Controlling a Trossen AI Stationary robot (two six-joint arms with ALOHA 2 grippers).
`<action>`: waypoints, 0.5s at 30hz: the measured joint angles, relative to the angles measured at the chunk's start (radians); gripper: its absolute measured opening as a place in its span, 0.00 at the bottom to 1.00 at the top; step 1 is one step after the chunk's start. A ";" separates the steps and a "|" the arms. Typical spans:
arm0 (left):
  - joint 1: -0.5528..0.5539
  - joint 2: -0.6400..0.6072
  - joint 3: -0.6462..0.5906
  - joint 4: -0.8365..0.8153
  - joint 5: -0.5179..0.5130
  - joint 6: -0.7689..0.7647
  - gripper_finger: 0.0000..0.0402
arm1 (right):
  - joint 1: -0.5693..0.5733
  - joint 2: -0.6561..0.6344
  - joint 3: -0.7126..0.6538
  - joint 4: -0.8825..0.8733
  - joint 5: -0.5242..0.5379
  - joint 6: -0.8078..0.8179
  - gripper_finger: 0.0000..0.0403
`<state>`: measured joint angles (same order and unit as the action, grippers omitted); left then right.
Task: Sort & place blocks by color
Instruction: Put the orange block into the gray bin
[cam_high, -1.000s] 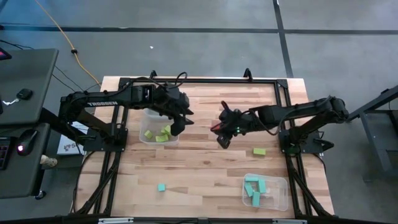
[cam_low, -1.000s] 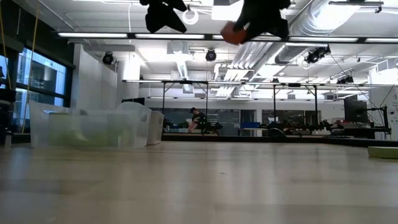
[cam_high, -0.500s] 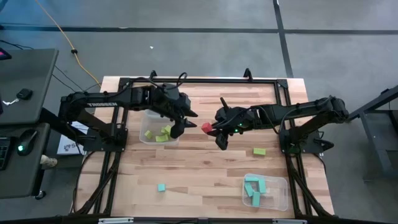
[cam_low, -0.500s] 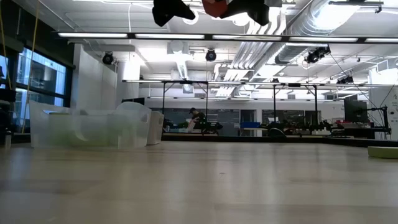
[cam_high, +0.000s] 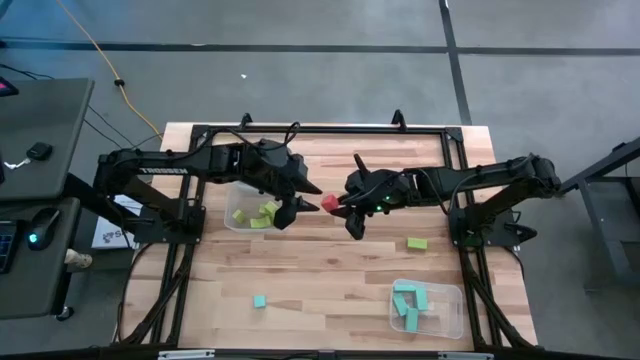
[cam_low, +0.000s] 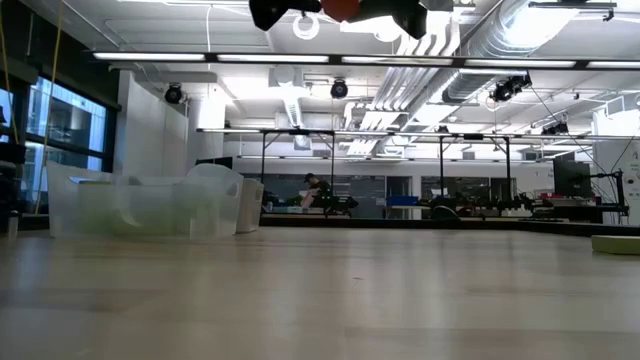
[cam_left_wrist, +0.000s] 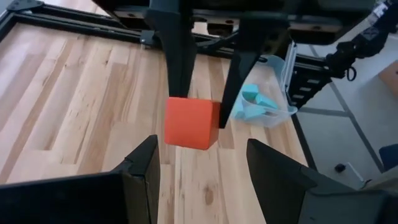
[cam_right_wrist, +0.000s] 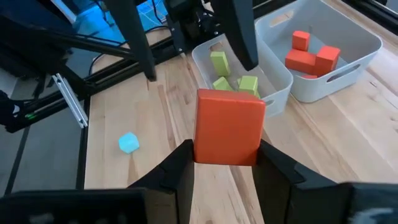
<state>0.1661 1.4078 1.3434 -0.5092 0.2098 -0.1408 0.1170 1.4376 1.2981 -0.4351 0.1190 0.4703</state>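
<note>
Mid-air handover over table centre. Right gripper (cam_high: 338, 205) clamped on small solid red cube (cam_high: 329, 204), held out well above wooden table (cam_high: 330, 270), presumably so other arm can take it. Left gripper (cam_high: 300, 203) just beside cube, jaws part open, nothing held, fingers (cam_left_wrist: 140, 171) lined up either side. Clear tub with lime green blocks (cam_high: 254, 215) under left arm; tub with red blocks (cam_right_wrist: 323, 56) next to it, likely destination.

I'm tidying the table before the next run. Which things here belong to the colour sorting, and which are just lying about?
Belongs to the sorting:
red block held in the right gripper
left gripper, open beside it
loose green block
loose teal block
tub of teal blocks

Just lying about:
yellow cable on the floor
</note>
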 joint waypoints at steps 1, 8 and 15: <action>0.000 0.000 0.000 0.001 -0.001 -0.006 0.42 | 0.000 0.000 0.000 0.001 0.000 0.000 0.28; 0.000 0.000 0.000 0.004 -0.004 -0.031 0.42 | 0.000 0.000 0.000 0.059 -0.027 -0.047 0.28; 0.000 0.000 0.000 0.006 -0.004 -0.032 0.42 | -0.007 0.000 0.000 0.070 -0.052 -0.064 0.28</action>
<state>0.1665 1.4078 1.3434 -0.5030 0.2061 -0.1728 0.1101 1.4380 1.2980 -0.3652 0.0668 0.4059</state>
